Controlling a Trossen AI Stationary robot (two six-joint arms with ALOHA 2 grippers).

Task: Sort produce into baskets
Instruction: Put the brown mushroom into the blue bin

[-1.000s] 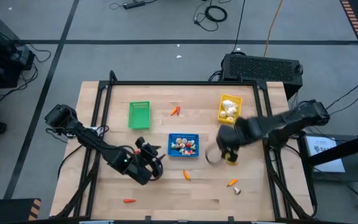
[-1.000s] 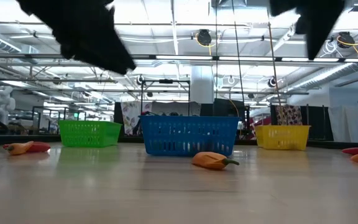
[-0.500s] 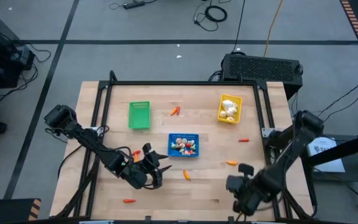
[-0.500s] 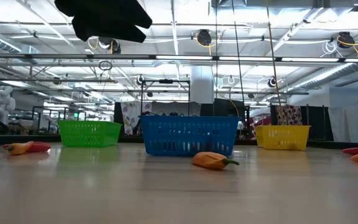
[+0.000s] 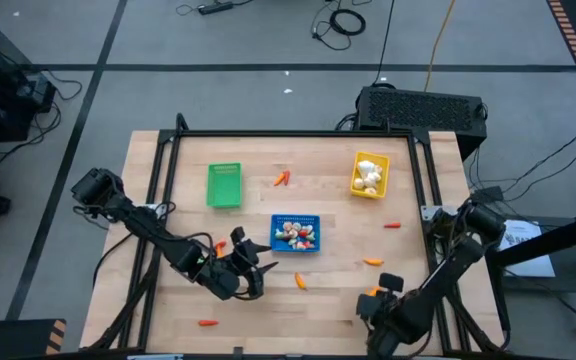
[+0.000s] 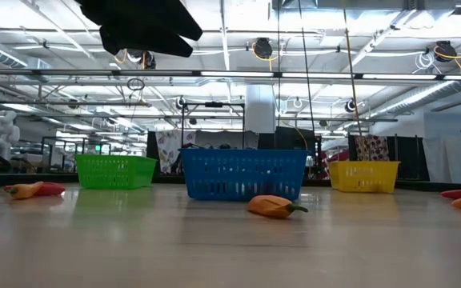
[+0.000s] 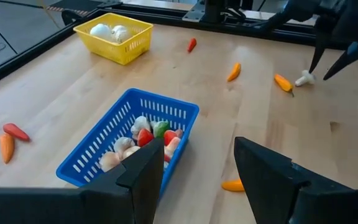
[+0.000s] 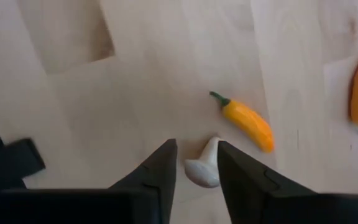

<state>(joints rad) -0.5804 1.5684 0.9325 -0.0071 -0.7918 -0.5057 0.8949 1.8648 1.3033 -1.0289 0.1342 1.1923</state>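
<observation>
Near the front edge of the worktop, toward its right corner, the right gripper [image 8: 194,171] hangs over a small white piece [image 8: 204,168] beside an orange pepper [image 8: 246,122], jaws apart to straddle it. Left of centre, the left gripper [image 7: 194,171] hovers with jaws apart facing the blue basket [image 5: 295,233], already loaded. Beyond, the green basket [image 5: 224,186] and yellow basket [image 5: 369,174] sit toward the far edge, awaiting loose produce.
</observation>
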